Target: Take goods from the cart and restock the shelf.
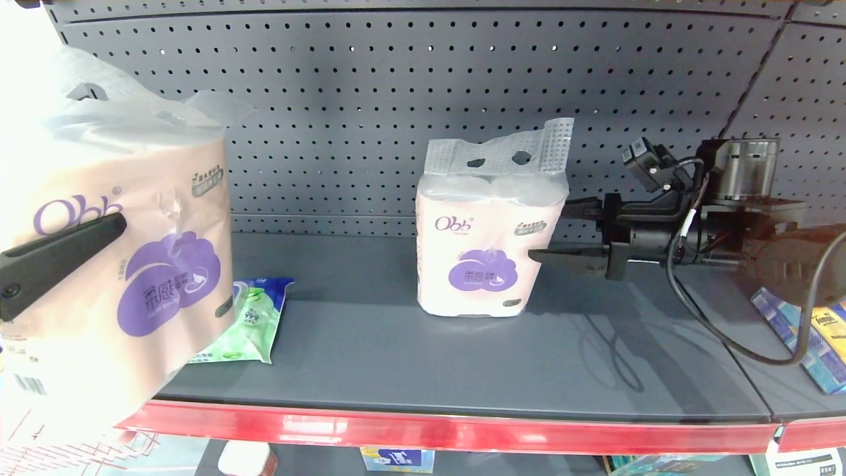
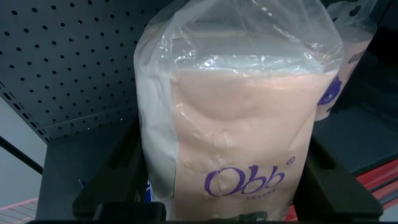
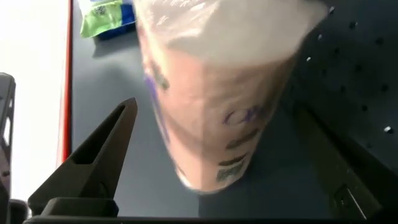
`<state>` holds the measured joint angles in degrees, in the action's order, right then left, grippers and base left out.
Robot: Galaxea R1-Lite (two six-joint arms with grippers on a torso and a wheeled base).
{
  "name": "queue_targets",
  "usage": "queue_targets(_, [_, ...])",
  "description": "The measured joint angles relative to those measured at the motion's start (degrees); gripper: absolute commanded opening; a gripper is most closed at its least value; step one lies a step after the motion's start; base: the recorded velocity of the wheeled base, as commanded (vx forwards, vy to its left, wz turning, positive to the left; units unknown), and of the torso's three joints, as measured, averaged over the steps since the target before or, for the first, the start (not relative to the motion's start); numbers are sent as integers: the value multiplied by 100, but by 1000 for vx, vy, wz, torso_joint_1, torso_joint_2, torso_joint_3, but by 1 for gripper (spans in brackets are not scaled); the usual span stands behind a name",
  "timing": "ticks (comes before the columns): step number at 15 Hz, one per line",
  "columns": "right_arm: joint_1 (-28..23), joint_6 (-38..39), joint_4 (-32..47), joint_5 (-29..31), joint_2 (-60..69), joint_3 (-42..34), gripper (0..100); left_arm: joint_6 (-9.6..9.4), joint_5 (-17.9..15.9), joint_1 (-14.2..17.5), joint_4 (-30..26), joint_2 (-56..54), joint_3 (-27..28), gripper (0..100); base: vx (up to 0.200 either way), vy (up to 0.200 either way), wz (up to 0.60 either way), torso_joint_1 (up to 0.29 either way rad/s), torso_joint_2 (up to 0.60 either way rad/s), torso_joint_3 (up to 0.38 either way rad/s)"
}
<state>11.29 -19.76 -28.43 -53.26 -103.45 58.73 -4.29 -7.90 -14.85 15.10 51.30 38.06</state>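
Note:
Close on the left in the head view, my left gripper (image 1: 125,225) is shut on a pink and purple toilet paper pack (image 1: 112,264), held in front of the shelf's left end. The left wrist view has this pack (image 2: 242,124) wedged between the black fingers (image 2: 118,168). A second, matching pack (image 1: 489,244) stands upright on the grey shelf (image 1: 462,357). My right gripper (image 1: 548,230) is open beside it, one finger on each side of its right end. In the right wrist view a gap separates the near finger (image 3: 106,149) from the pack (image 3: 217,93).
A green wipes packet (image 1: 254,317) lies flat on the shelf just right of the held pack. Blue and yellow boxes (image 1: 816,340) sit at the far right under my right arm. A pegboard wall (image 1: 330,99) backs the shelf, and a red strip (image 1: 462,430) edges its front.

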Motion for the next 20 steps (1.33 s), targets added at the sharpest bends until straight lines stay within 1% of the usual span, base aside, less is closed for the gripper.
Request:
queue_targets(6, [161, 44, 5, -343, -516, 756, 100, 0, 0, 0, 0, 7, -6, 0, 0, 0, 0, 0, 0, 0])
queue_targets(10, [386, 46, 5, -315, -647, 879, 100, -2, 10, 0, 0, 21, -5, 0, 0, 0, 0, 0, 0, 0])
queue_targets(12, [422, 46, 7, -307, -672, 887, 100, -2, 10, -2, 0, 21, -6, 0, 0, 0, 0, 0, 0, 0])
queue_targets(13, [419, 39, 2, -307, -694, 890, 0, -2, 10, -2, -2, 13, -6, 0, 0, 0, 0, 0, 0, 0])
queue_targets(17, [433, 44, 7, -274, -769, 1012, 0, -2, 16, 0, -2, -12, -38, 0, 0, 0, 0, 0, 0, 0])
queue_targets(20, [461, 15, -12, -271, -755, 905, 0, -2, 11, 0, 0, -23, -50, 0, 0, 0, 0, 0, 0, 0])
